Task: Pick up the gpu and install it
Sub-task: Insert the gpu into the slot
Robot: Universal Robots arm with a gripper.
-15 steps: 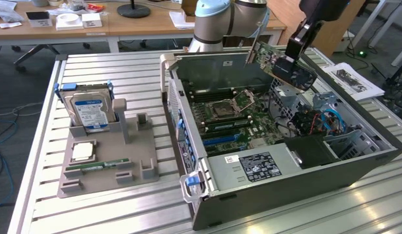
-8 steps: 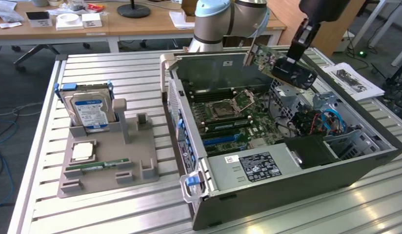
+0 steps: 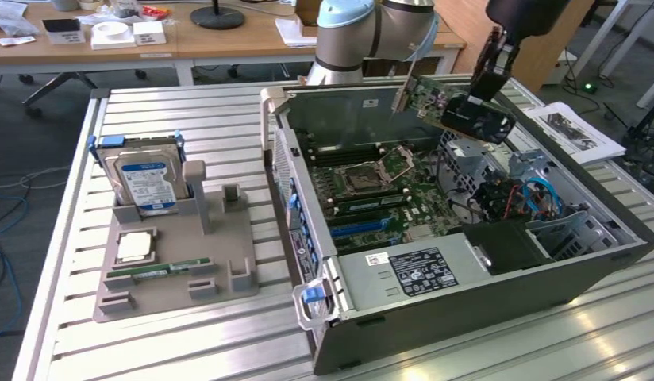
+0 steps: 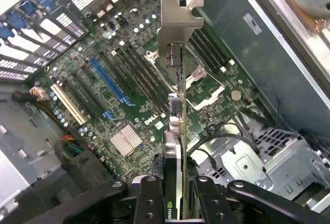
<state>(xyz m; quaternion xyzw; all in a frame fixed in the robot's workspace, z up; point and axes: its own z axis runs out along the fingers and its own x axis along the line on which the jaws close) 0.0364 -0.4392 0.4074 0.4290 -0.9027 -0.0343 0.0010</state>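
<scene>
Exterior view: the robot arm [image 3: 370, 32] is cut off at the frame's upper edge. Its black tool [image 3: 478, 89] hangs over the open computer case [image 3: 454, 294], pinching the gpu [image 3: 488, 123], a dark flat card with one round fan. The card is tilted in the air above the case's far corner, clear of the green motherboard [image 3: 386, 194]. The case is one grey metal box lying on its side on a ribbed aluminium table [image 3: 178, 119]. Its near corner, toward the exterior view's right, is plainly visible. Toward the exterior view's left, well apart from the case, is one grey moulded holder [image 3: 190, 270]. It carries one silver hard drive [image 3: 147, 181] standing upright, one square processor chip [image 3: 134, 246] and one slim green RAM stick [image 3: 158, 270] lying flat.

Wrist view: the gpu is seen edge-on, and its near end is hidden between the two black fingers [image 4: 149, 201] pressed against its sides. The far end carries one bent grey metal bracket [image 4: 178, 25]. Beneath it is the motherboard, with one long blue slot [image 4: 109, 82], one ribbed silver heatsink [image 4: 126, 140] and loose black cables [image 4: 227, 136]. The small print on the board is unreadable.
</scene>
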